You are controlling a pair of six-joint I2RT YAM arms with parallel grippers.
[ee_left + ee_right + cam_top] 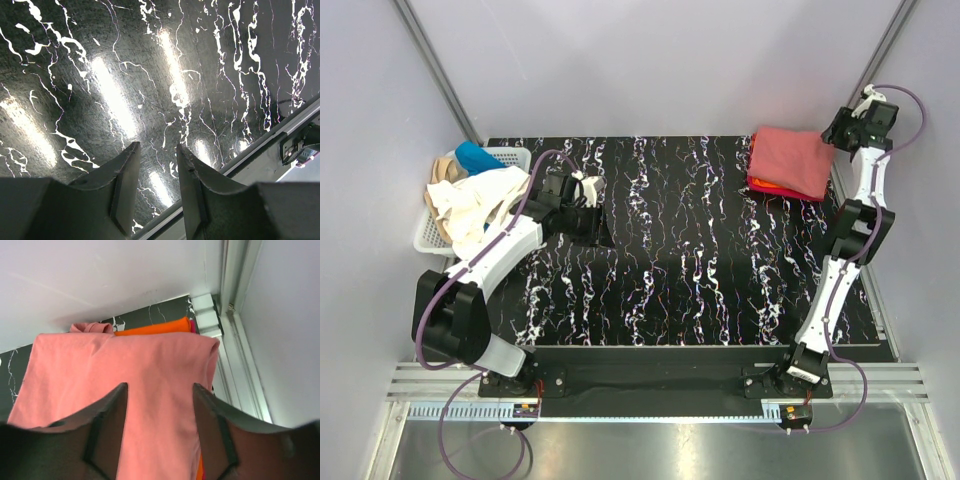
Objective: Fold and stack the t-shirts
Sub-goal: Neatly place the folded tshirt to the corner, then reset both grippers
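At the far right corner of the tabletop (700, 250) you have three t-shirts stacked. The salmon-pink one (790, 160) lies folded on top, with the orange one (152, 326) and a magenta edge (758, 188) showing under it. Your right jaws hang just above that pink top layer, standing apart with nothing between them, so I'd judge this shirt as placed.

Over at the left edge, the white basket (515, 156) holds the unfolded ones. A cream-white shirt (470, 205) spills over its rim, with a tan one (442, 170) and a blue one (475, 157) bunched behind it. Your left jaws sit partly open and empty over bare tabletop just beside the basket.

By my reckoning you're about halfway: three stacked, and what looks like three to pull out, fold and carry across.
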